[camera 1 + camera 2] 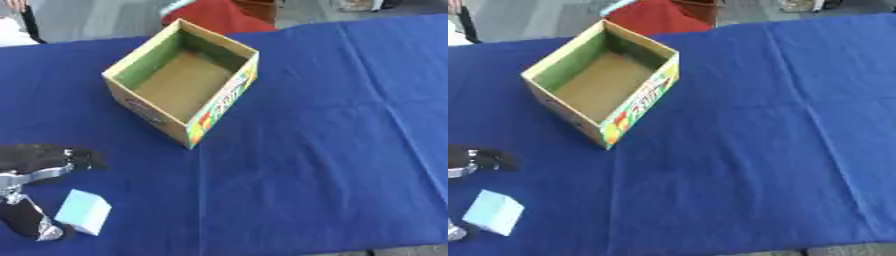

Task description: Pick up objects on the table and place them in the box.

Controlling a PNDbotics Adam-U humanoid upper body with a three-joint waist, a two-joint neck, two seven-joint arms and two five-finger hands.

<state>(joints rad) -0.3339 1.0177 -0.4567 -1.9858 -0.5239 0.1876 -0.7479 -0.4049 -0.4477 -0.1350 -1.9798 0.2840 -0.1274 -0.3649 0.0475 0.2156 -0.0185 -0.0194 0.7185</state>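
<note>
An open cardboard box [224, 101] with a colourful printed side stands on the blue tablecloth [332, 150] at the upper left; nothing shows inside it. A small light blue block [84, 211] lies near the table's front left corner. My left hand [35, 156] comes in from the left edge and is open. Its dark fingers are spread just above the block, and its thumb [33, 224] lies against the block's lower left side. The block rests on the cloth. My right hand shows in neither view.
A red object [214, 15] sits beyond the far table edge, behind the box. The blue cloth stretches wide to the right of the box. The table's front edge shows at the bottom right.
</note>
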